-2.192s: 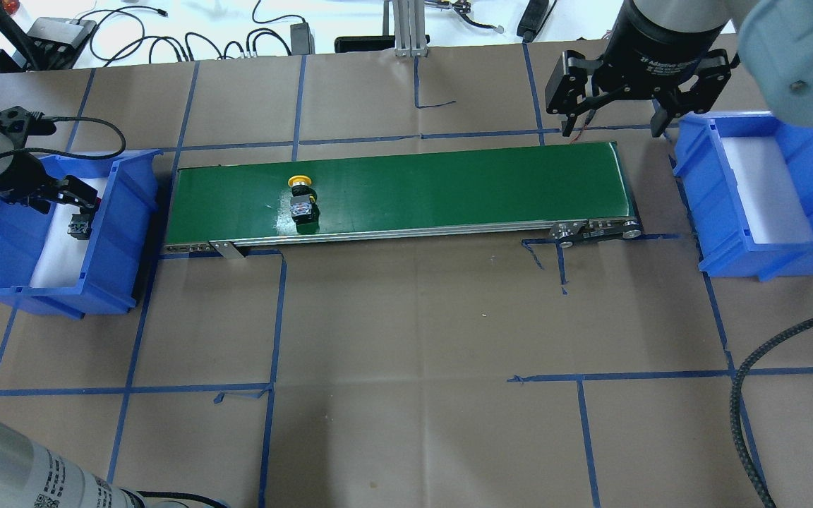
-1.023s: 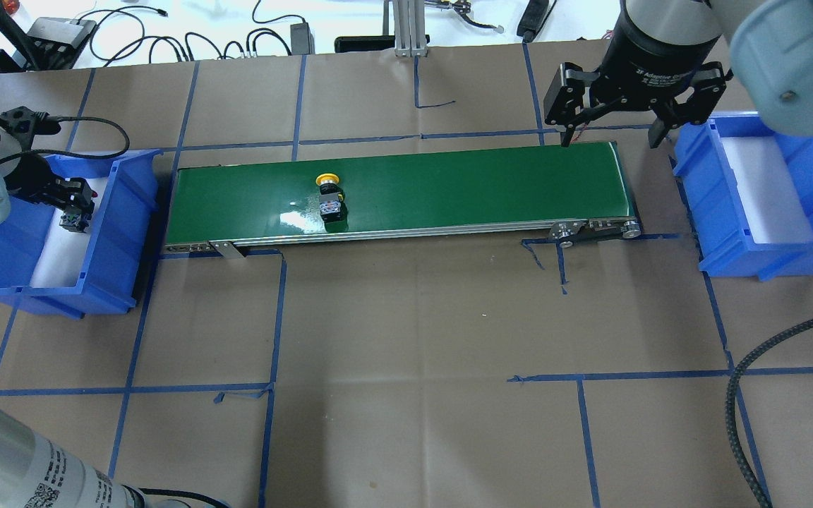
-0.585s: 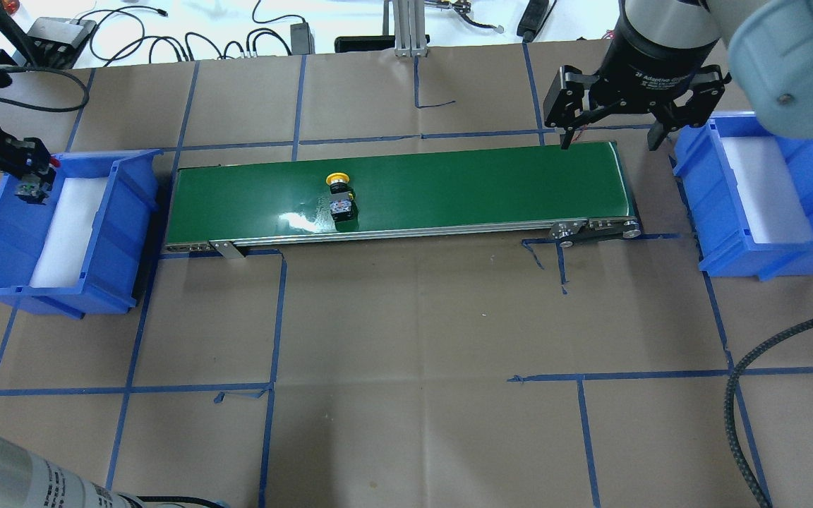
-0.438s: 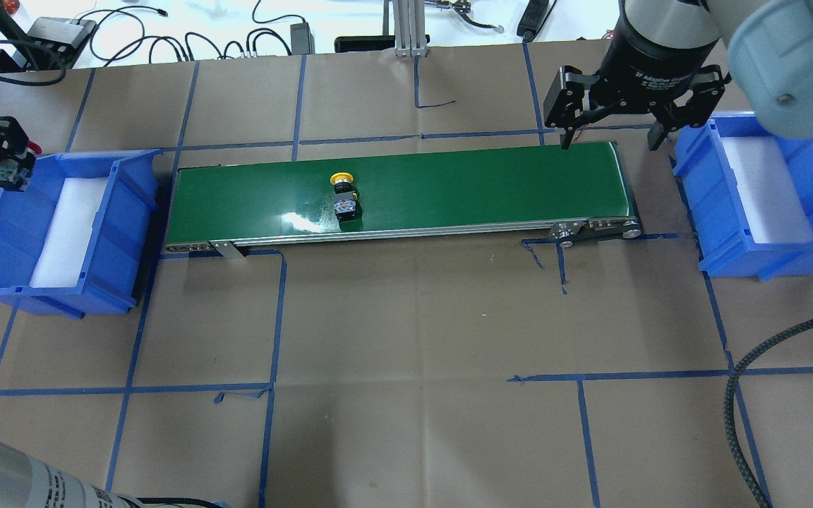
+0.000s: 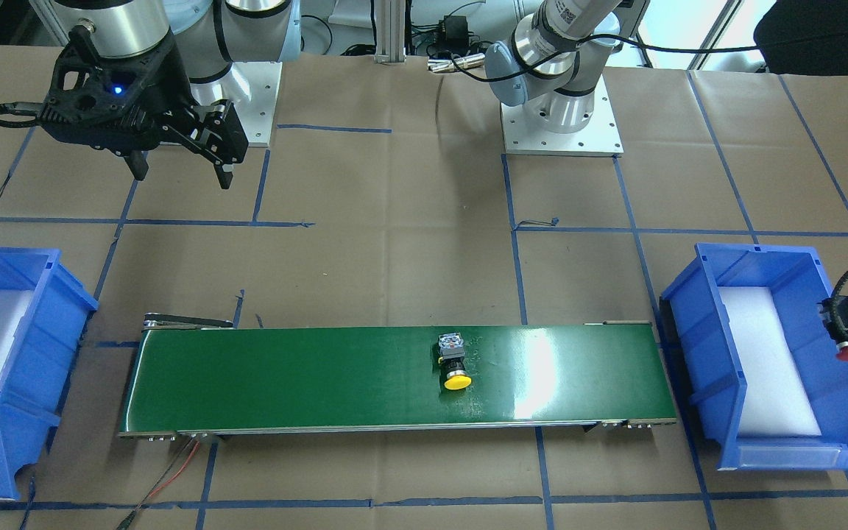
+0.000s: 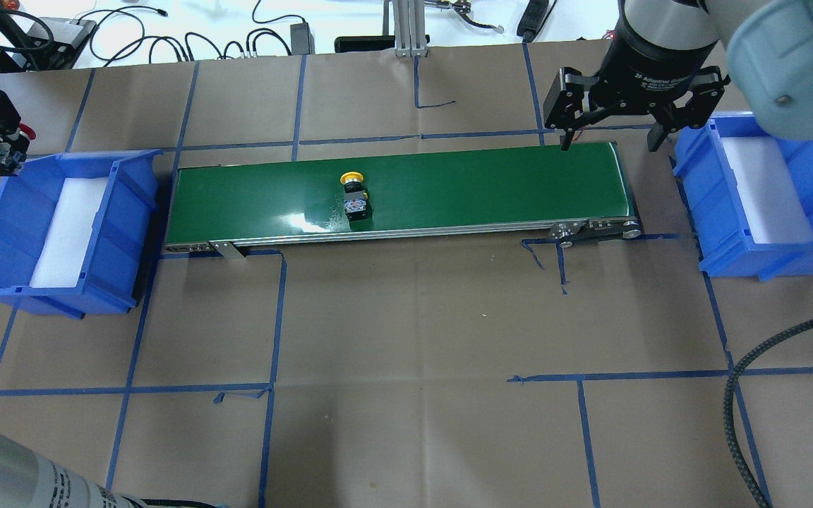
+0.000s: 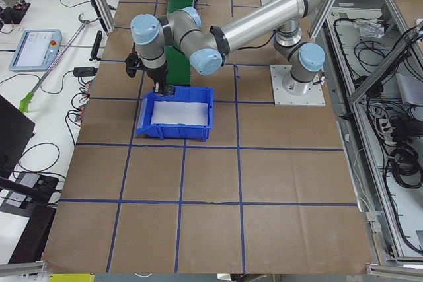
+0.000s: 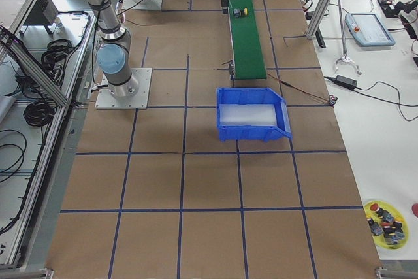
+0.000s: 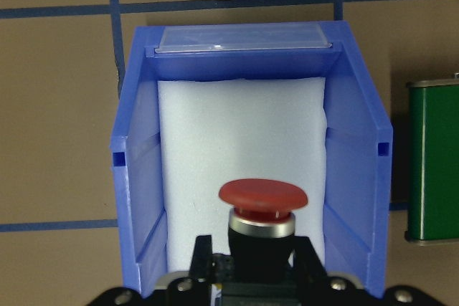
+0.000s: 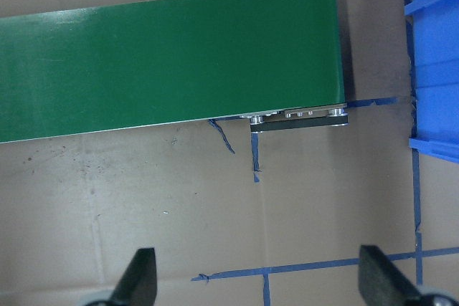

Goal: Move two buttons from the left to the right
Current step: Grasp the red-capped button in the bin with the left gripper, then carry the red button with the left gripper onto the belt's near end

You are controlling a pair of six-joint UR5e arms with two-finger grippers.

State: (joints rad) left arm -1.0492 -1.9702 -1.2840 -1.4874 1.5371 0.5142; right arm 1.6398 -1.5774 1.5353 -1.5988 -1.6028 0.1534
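Where brown paper covers the table [image 6: 406,317], conveyor belt [image 6: 484,187] carries yellow button [image 6: 355,192] mid-frame, left gripper [image 6: 1,144] upper left clamps red button [image 9: 262,195], right gripper [image 6: 610,141] upper right, jaws spread.

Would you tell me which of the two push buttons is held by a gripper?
The red-capped button, clamped in the left gripper by the blue bin; the yellow-capped button lies free on the green conveyor belt.
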